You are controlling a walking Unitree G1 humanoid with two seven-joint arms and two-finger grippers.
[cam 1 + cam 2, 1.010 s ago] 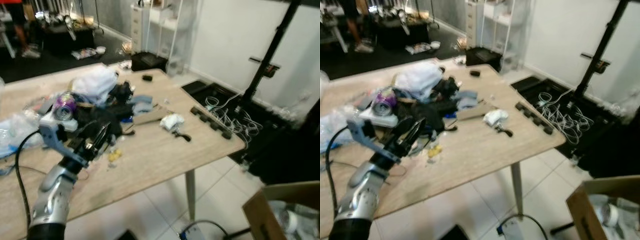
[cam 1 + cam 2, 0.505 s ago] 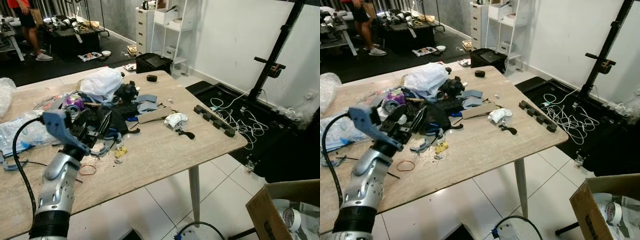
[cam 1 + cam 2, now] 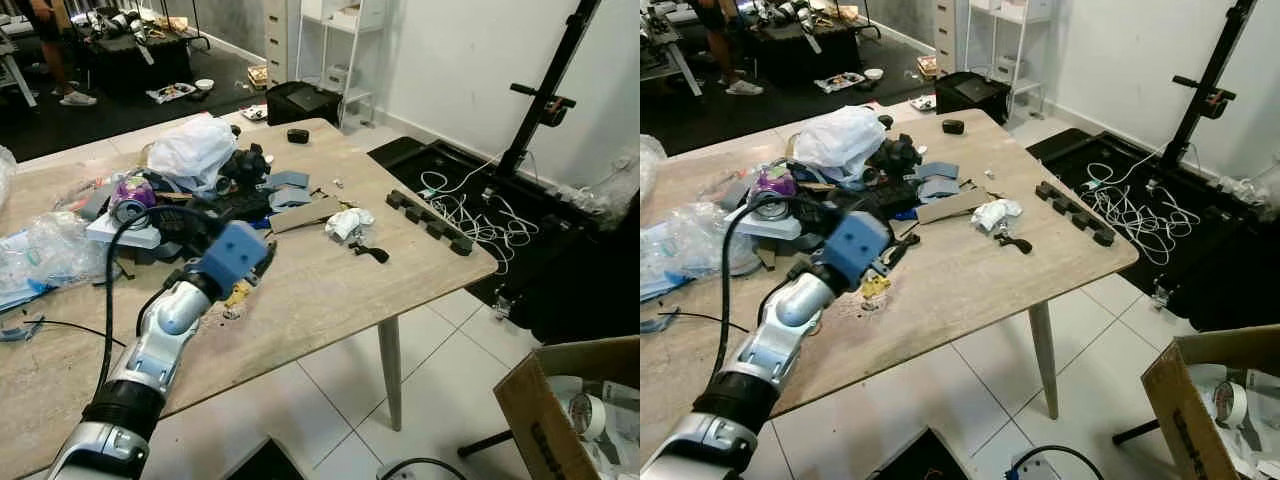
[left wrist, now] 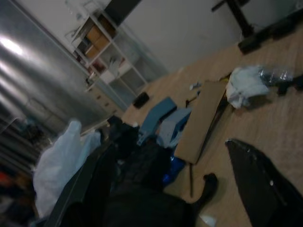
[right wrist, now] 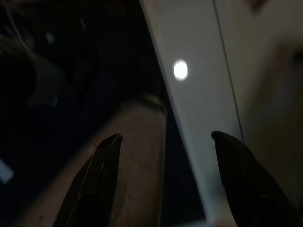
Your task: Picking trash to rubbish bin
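Black fingers of the left gripper [image 4: 156, 189] are being held spread over dark cloth [image 4: 142, 165] in the table's [image 3: 330, 300] trash heap; soft and light, it is best pinched at a bunched fold. The bin [image 3: 560, 400] is standing well apart on the floor.

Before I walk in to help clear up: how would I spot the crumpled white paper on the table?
On the wooden table, look towards the corner nearest the black stand, just short of the row of black blocks. The crumpled white paper lies beside a flat cardboard strip. It is much smaller than the white plastic bag and has clear plastic and a black piece right beside it.
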